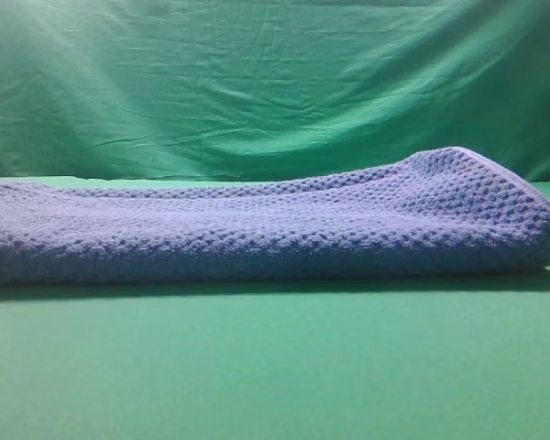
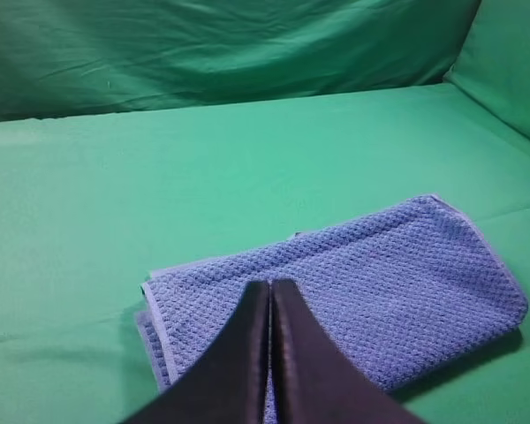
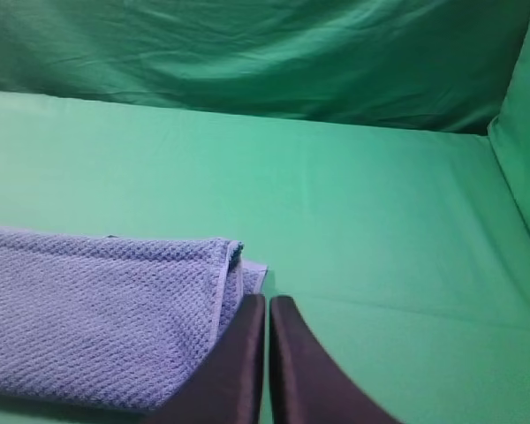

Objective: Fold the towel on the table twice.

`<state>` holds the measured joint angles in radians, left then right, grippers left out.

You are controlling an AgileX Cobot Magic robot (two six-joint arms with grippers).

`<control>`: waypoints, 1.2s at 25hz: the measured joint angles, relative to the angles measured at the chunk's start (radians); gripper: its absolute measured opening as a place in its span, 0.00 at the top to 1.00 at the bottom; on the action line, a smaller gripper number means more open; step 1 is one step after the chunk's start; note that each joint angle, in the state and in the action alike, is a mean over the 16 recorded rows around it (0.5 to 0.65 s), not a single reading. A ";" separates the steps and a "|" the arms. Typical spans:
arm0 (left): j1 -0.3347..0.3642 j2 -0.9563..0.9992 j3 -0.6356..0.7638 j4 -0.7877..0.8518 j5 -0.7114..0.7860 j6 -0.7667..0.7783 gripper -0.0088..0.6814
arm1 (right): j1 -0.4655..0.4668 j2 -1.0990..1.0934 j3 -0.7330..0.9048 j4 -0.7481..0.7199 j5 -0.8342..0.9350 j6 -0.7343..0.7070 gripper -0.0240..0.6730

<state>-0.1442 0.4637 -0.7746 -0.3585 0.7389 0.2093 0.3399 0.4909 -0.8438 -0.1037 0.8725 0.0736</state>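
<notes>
— Where does the towel (image 2: 353, 291) lie now?

— Flat on the green desk (image 2: 203, 177), a compact blue-grey stack of layers; at its ends several edges sit one over another, so I judge the folding at least partly done, though I cannot count the folds for sure. In the high view it stretches across nearly the whole width, a rounded end with a pale hem to the right.

— And its long axis?

— It runs side to side between the two arms, slightly slanted in the left wrist view, the right end lying farther back.

— Which tool is nearer?

— The left tool (image 2: 270, 284) hangs directly over the towel, tips above the cloth near its left end. The right tool (image 3: 267, 300) hangs just off the other end, beside the layered hem, over bare desk.

— Is either holding anything?

— No. Both have their dark fingers pressed together with only a hairline between, nothing caught in either. Any further fold would bring one short end over along that axis.
</notes>
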 joint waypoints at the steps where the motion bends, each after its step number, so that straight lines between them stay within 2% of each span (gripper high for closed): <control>1: 0.000 -0.044 0.022 0.002 0.002 0.000 0.99 | 0.000 -0.035 0.023 0.001 -0.008 -0.002 0.97; 7: 0.000 -0.264 0.153 0.021 0.005 -0.001 0.99 | 0.000 -0.228 0.182 0.004 -0.082 -0.016 0.97; 13: 0.000 -0.393 0.280 0.053 -0.016 -0.001 0.99 | 0.000 -0.360 0.337 0.007 -0.165 -0.030 0.97; 23: 0.000 -0.440 0.469 0.099 -0.143 -0.001 0.99 | 0.000 -0.434 0.545 0.009 -0.314 -0.033 0.97; 30: 0.000 -0.440 0.537 0.110 -0.210 -0.001 0.99 | 0.000 -0.435 0.622 0.009 -0.382 -0.034 0.97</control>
<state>-0.1442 0.0238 -0.2379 -0.2489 0.5289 0.2083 0.3399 0.0563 -0.2214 -0.0950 0.4909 0.0398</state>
